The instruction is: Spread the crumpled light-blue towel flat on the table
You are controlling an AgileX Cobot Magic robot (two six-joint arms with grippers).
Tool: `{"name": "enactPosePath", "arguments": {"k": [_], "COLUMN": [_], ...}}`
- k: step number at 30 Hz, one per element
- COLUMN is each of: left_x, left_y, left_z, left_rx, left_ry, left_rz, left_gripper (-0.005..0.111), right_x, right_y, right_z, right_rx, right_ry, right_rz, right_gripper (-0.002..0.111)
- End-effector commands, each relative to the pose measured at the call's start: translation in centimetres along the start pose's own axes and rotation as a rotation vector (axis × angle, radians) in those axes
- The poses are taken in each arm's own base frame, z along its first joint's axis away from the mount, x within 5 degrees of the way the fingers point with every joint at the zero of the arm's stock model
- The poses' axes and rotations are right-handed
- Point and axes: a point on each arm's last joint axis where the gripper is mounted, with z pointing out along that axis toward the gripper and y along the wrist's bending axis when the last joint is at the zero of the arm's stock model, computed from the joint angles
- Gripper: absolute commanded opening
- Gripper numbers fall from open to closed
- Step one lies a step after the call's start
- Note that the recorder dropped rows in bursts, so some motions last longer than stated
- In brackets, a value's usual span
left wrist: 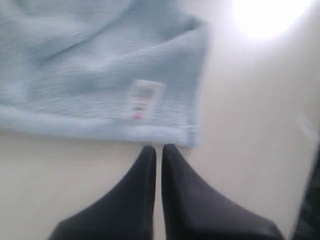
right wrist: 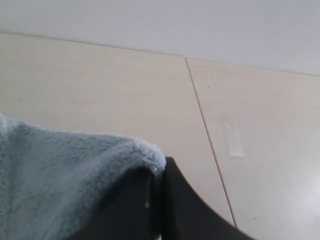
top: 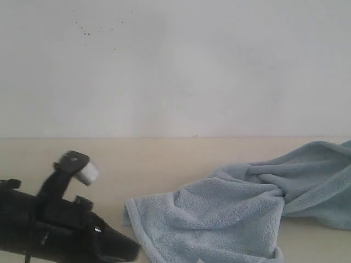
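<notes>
The light-blue fluffy towel (top: 230, 213) lies bunched on the pale-beige table (top: 164, 159), from the front middle out past the right edge of the exterior view. In the left wrist view its hemmed corner (left wrist: 192, 135) with the small white label (left wrist: 142, 99) lies just beyond my left gripper (left wrist: 158, 148), which is shut and empty just short of the hem. My left arm (top: 55, 224) is at the lower left. My right gripper (right wrist: 159, 170) is shut on a fold of the towel (right wrist: 65, 170), which drapes over one finger. The right arm is out of the exterior view.
A white speckled wall (top: 175, 66) rises behind the table. A thin seam (right wrist: 205, 130) runs across the tabletop, with a small piece of clear tape (right wrist: 233, 141) beside it. A bright glare spot (left wrist: 267, 15) lies on the table beyond the towel corner.
</notes>
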Motion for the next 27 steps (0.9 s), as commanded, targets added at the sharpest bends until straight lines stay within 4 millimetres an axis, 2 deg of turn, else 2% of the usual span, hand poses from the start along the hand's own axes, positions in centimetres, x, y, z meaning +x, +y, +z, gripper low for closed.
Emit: {"name": "enactPosePath", "arguments": {"k": [1, 4, 7, 9, 12, 18, 22, 27], "left_x": [-0.6, -0.5, 0.0, 0.3, 0.0, -0.2, -0.4, 0.0], "left_y": [-2.0, -1.1, 0.1, 0.4, 1.0, 3.6, 4.9, 6.7], "left_z": [1.6, 2.5, 3.3, 3.7, 4.3, 6.7, 8.4, 10.1], "left_rx": [0.301, 0.258, 0.170, 0.159, 0.143, 0.038, 0.034, -0.039], "left_ry": [-0.148, -0.170, -0.137, -0.122, -0.114, -0.039, -0.007, 0.082], "left_rz": [0.212, 0.170, 0.236, 0.272, 0.283, 0.171, 0.118, 0.094], "left_gripper": [0.004, 0.004, 0.004, 0.004, 0.004, 0.004, 0.004, 0.004], "right_x": [0.5, 1.0, 1.5, 1.4, 0.9, -1.6, -2.9, -2.7], "right_y": [0.3, 1.0, 1.4, 1.4, 1.2, -0.1, -1.0, -1.2], "right_z": [1.7, 2.8, 3.6, 3.6, 3.1, -0.6, -3.0, -3.1], "right_rx": [-0.034, -0.059, -0.071, -0.075, -0.072, -0.083, -0.082, -0.061], "right_ry": [-0.019, -0.011, 0.003, -0.005, -0.021, -0.150, -0.240, -0.216], "right_rz": [-0.006, -0.013, -0.017, -0.017, 0.024, 0.276, 0.262, 0.248], "right_gripper": [0.008, 0.027, 0.047, 0.055, 0.055, 0.055, 0.055, 0.061]}}
